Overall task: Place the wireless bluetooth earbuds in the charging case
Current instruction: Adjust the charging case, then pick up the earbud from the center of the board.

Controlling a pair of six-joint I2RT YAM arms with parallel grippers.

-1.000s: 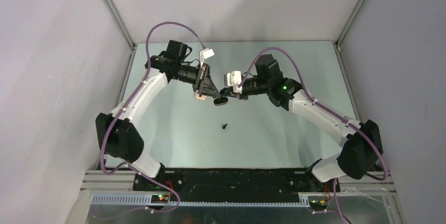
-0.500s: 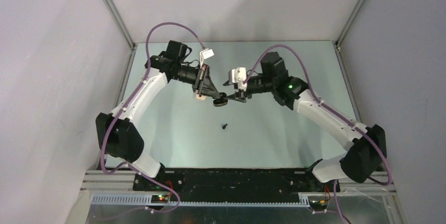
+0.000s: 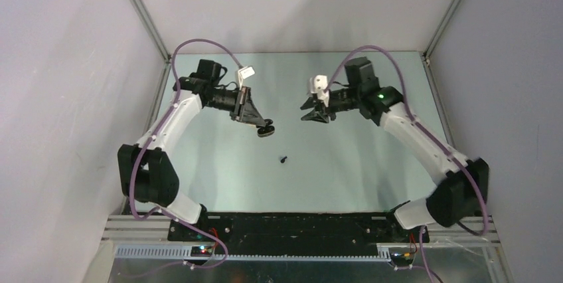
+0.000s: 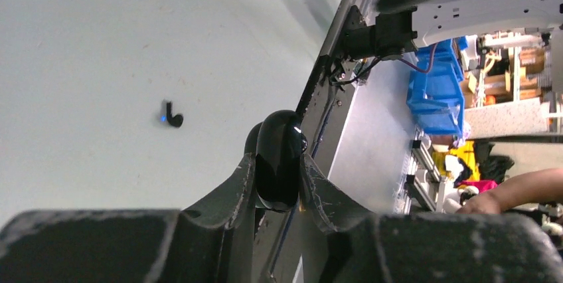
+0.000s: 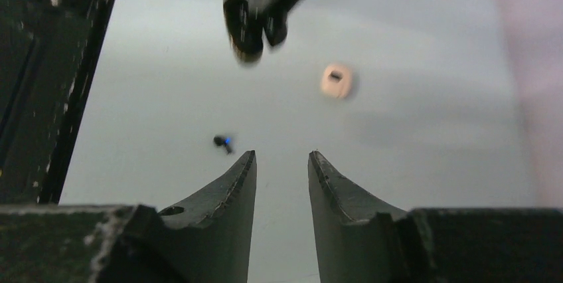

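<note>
Drawn apart now, after meeting tip to tip a second ago. Clenched in the left gripper, up off the table: the glossy black charging case. Backed away to the case's right with the right gripper, released and empty. Probably just dropped a bud in; cannot confirm, inside hidden. Lying loose just nearward of the case: one black earbud. Near the case, a cream piece, unclear what. Next, likely fetching that earbud.
</note>
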